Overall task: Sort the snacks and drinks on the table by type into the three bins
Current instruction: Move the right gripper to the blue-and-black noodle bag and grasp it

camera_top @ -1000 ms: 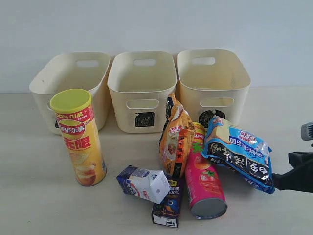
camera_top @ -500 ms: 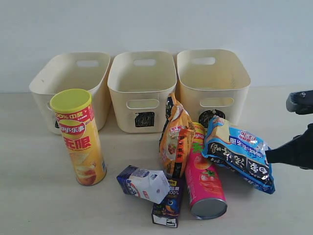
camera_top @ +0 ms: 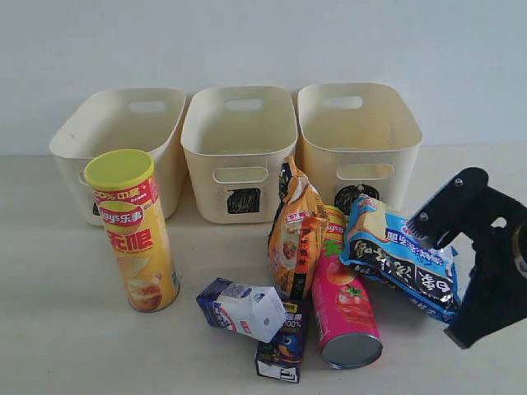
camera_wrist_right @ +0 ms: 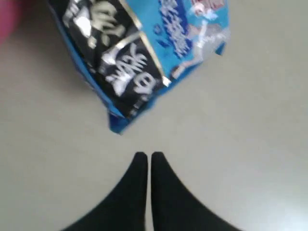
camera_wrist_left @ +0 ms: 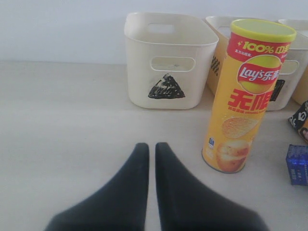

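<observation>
**A:** What sits nearest, low in the exterior view?

**B:** A juice box (camera_top: 278,352) lies flat at bottom centre. A gable carton (camera_top: 244,310) lies on its side, touching it. To their right a pink can (camera_top: 346,317) lies down, one end toward the camera. An orange bag (camera_top: 295,234) stands against that can, and a blue bag (camera_top: 402,262) leans on its right side. At left a yellow can (camera_top: 136,234) stands upright, well apart from the heap.

**A:** And behind?

**B:** The bins (camera_top: 239,140) stand in a row across the upper half. All of it rests on a pale desk (camera_top: 58,329) before a plain white wall (camera_top: 247,41).

**A:** The pincers?

**B:** The right arm (camera_top: 490,263) enters at lower right and covers the blue bag's right edge. In its wrist view the right pincer (camera_wrist_right: 145,156) has its fingers pressed together on nothing. The blue bag lies near, ahead of the tips, not touching. The left pincer (camera_wrist_left: 148,147) is likewise closed and empty, only a slit between the fingers, over bare desk. The yellow can stands near it, and the triangle bin (camera_wrist_left: 144,72) is farther off.
</observation>
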Tool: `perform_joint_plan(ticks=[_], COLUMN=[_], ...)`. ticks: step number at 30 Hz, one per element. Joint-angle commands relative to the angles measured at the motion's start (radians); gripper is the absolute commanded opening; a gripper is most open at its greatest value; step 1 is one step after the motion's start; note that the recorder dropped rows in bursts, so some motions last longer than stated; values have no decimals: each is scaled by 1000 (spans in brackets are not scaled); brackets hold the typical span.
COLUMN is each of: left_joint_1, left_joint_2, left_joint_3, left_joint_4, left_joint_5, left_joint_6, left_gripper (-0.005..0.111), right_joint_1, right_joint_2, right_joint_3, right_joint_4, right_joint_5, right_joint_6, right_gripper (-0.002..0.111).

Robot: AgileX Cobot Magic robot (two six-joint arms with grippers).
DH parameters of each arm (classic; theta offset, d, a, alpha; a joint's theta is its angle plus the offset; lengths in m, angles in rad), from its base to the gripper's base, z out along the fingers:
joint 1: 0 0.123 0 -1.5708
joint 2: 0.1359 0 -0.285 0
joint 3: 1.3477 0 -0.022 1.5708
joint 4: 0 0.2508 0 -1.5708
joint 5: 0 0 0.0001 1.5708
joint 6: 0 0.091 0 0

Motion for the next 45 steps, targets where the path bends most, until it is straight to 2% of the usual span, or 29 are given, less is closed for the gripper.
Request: perform_joint_plan(ticks=[1,5,7,9,13,17,19,21,22,23,25,35,38,45], left_joint_1=[3,3,3,3,3,3,3,3,3,3,3,3,3,3], left_joint_2=[-4,-4,-4,-4,-4,-4,-4,-4,-4,-4,-4,-4,-4,-4], left_joint_3=[4,4,4,4,4,4,4,4,4,4,4,4,4,4], left_joint_4=[-5,-5,-5,-5,-5,-5,-5,-5,-5,-5,-5,-5,-5,-5], left_joint_5=[-11,-11,-11,-11,-11,-11,-11,-11,-11,-11,-11,-11,-11,-11], left_joint_6=[-12,-12,-12,-12,-12,-12,-12,-12,-12,-12,-12,-12,-12,-12], left_gripper=[4,4,4,4,4,4,4,4,4,4,4,4,4,4], right_joint_1=[134,269,325,352,350,350,350,350,350,350,350,350,350,350], right_joint_2=[-8,-8,-8,-8,-8,-8,-8,-8,-8,-8,-8,6,64,159], right_joint_3=[-6,26,74,122,181,185,185,185,185,185,196,232,270,283], right_joint_4=[-351,-422,-525,-654,-848,-870,-863,-867,-867,-860,-860,-1044,-1077,-1077], right_joint_5=[206,125,67,40,20,-33,-98,-160,-169,-156,-84,-84,1,40], right_joint_6=[337,279,294,412,811,881,868,865,866,884,884,946,954,982], right_gripper=[0,0,0,0,0,2,12,32,46,78,105,81,81,81])
